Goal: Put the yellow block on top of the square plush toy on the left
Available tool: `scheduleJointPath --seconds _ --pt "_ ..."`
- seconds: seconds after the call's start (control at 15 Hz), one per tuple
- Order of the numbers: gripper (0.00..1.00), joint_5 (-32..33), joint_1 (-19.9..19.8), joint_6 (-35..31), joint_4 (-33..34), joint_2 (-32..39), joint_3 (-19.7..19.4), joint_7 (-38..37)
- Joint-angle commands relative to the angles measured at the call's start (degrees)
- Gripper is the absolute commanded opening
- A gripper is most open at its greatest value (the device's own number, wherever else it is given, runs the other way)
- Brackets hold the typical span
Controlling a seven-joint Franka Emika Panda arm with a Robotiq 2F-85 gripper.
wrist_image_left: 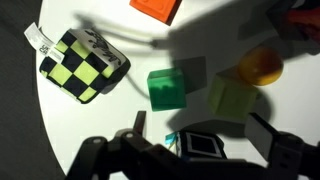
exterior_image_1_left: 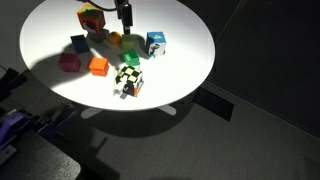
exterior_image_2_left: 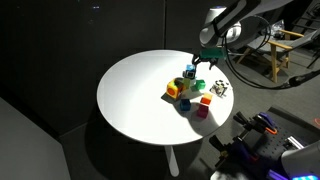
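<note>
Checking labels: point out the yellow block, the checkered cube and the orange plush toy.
yellow block (wrist_image_left: 230,98): wrist view, top face.
checkered cube (wrist_image_left: 84,66): wrist view, checkered face.
orange plush toy (exterior_image_1_left: 90,18): an exterior view, its middle.

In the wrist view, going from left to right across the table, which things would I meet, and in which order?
checkered cube → green block → yellow block → round yellow-orange piece. The orange block at the top edge sits above the green block, so it is left out.
</note>
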State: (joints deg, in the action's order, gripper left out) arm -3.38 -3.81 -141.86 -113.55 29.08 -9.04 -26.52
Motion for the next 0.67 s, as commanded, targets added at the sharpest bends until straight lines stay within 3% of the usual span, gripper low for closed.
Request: scheduleJointPath --seconds 0.0,0.6 --pt "1.00 -1.2 1.3 0.8 5.0 3.3 -0.3 -1.9" --pt "1.00 -3.2 2.6 3.4 16.0 11.9 0.5 -2.1"
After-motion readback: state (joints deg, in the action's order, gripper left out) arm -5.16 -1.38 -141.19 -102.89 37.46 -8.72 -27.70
